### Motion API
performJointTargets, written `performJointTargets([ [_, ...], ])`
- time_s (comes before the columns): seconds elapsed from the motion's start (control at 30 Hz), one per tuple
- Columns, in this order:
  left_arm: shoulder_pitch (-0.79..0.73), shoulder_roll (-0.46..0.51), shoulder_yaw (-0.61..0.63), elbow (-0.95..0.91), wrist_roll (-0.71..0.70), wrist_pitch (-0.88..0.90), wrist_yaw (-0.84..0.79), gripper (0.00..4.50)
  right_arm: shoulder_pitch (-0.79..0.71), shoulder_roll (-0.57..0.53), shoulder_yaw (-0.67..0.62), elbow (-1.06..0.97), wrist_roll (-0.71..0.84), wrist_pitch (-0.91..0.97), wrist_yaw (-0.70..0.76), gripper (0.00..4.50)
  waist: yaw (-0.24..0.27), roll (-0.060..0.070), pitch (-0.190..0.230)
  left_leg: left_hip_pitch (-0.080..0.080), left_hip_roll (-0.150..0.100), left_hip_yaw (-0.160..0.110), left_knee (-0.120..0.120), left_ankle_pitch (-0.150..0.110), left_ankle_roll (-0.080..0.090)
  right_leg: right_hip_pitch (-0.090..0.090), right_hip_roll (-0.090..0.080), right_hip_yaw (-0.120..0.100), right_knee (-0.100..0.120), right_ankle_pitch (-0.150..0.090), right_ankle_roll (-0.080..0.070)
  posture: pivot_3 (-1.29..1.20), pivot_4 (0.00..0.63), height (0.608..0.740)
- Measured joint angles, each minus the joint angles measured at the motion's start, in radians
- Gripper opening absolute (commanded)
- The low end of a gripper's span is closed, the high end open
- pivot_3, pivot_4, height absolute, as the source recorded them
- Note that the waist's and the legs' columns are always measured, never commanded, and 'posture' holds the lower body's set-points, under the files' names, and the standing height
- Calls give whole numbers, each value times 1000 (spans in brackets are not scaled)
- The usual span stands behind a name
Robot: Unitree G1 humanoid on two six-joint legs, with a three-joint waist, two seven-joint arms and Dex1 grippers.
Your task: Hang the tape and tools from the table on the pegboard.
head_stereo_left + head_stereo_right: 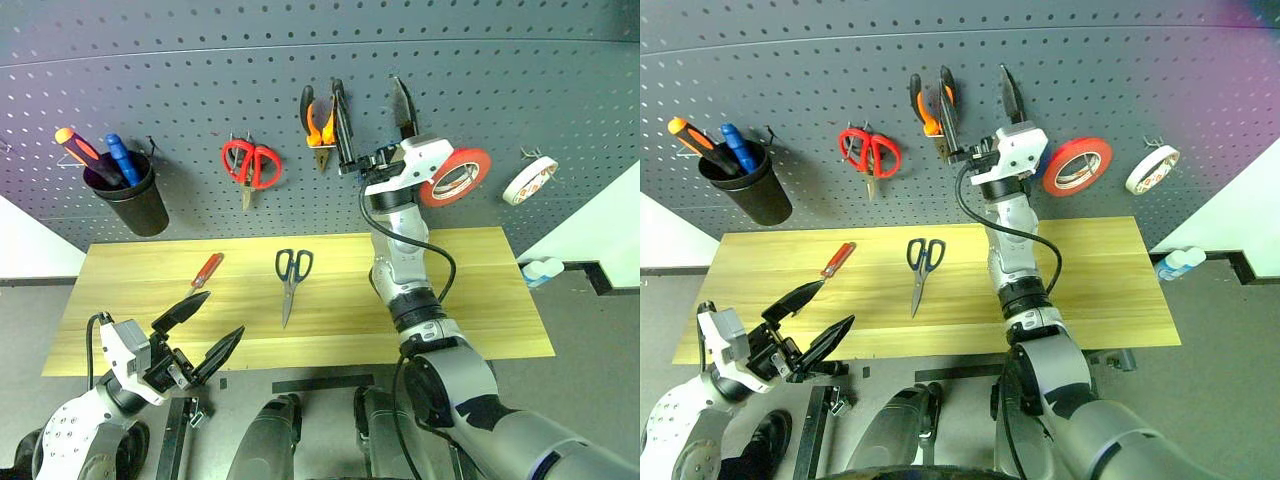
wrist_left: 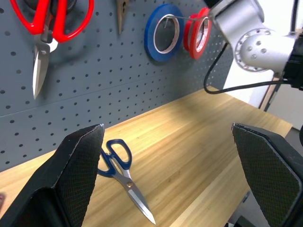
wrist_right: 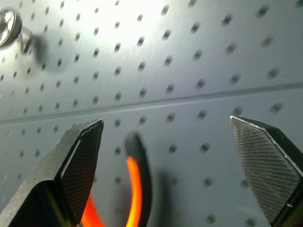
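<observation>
A dark grey pegboard (image 1: 200, 100) fills the upper half of the head views, and below it the light wooden table (image 1: 480, 300) runs across the middle of the frame. The right gripper (image 1: 372, 110) is raised at the upper centre against the board, its two black fingers spread wide with nothing between them. The left gripper (image 1: 205, 335) sits low at the lower left, in front of the table's near edge, its fingers likewise parted and empty.

At the upper left a black cup (image 1: 130, 200) hangs on the board holding an orange-and-black screwdriver (image 1: 80, 150) and a blue one (image 1: 122, 158). Red-handled scissors (image 1: 250, 165) hang right of it. The pliers (image 1: 318, 125) with orange-and-black handles hang on the board just left of the right gripper, released. A red tape roll (image 1: 458, 177) hangs right of the gripper, and the whitish tape (image 1: 528, 180) hangs further right, near the frame's edge.

On the table, the dark-handled scissors (image 1: 291, 280) lie at centre, blades pointing toward the near edge. The red-handled screwdriver (image 1: 206, 270) lies left of them.
</observation>
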Motion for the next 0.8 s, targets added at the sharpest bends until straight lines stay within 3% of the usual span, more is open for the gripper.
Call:
performJointTargets([
  [0.23, -16, 0, 3, 33, -2, -3, -16, 4500, 205, -100, 8, -336, 65, 235, 17, 4464, 1, 0, 0, -1, 0, 0, -1, 0, 0, 1, 0, 0, -5, 0, 0, 51, 238, 740],
  [0.47, -74, -1, 35, 130, -5, -11, -19, 4500, 536, -356, -13, -667, 345, 686, 188, 4464, -4, 0, 0, -3, 0, 1, -2, -2, 4, 3, -1, -1, -13, 0, 1, -8, 224, 740],
  [0.67, -195, -17, 28, 233, 19, 90, 120, 4500, 676, -497, -24, -824, 513, 923, 324, 4464, -1, -1, -1, -2, 0, 0, -1, -2, 4, 5, -1, -2, -13, 2, 4, -39, 210, 740],
  [0.8, -275, -35, -1, 265, 43, 274, 288, 4500, 734, -601, -9, -868, 615, 1084, 443, 4464, -3, -2, -2, -3, -1, 1, 3, -3, 5, 6, -1, -2, -14, 4, 9, -52, 206, 740],
])
